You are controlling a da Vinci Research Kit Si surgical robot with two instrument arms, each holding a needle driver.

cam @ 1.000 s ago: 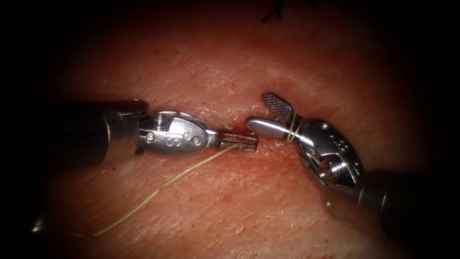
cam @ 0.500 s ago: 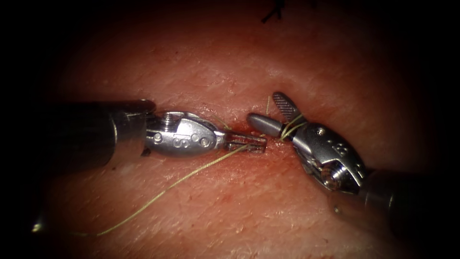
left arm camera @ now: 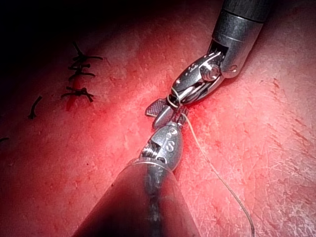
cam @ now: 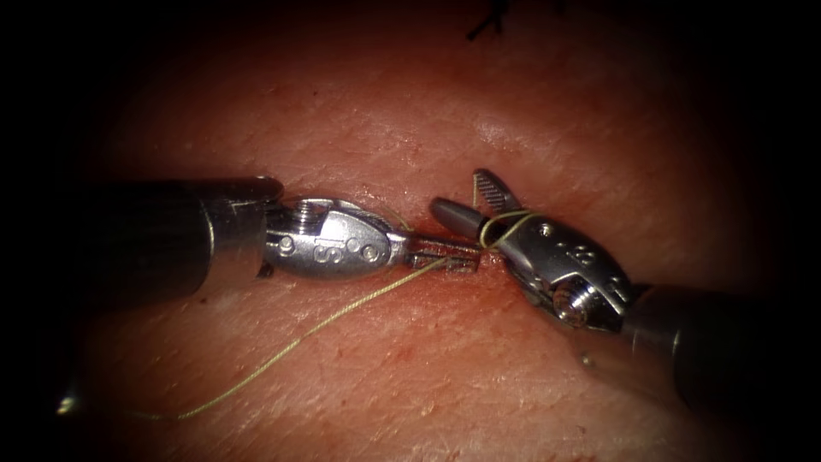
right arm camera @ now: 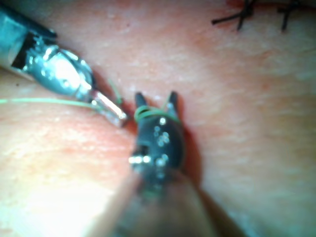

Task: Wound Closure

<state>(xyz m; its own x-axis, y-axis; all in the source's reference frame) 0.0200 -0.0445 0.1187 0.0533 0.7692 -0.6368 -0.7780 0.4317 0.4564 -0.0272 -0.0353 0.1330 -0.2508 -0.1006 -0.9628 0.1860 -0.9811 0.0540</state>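
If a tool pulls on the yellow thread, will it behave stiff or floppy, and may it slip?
Probably floppy: the thread lies in a loose curve on the tissue and wraps around the right tool. Likely light, being very thin. It may slide on the smooth metal, though the left tool seems to grip it.

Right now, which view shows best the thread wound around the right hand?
The endoscope view: the thread loops plainly around the right hand behind its open jaws. The right wrist view shows the loop blurred; the left wrist view shows it small.

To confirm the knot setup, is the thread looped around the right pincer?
Yes: the thread wraps around the open right pincer near its hinge.
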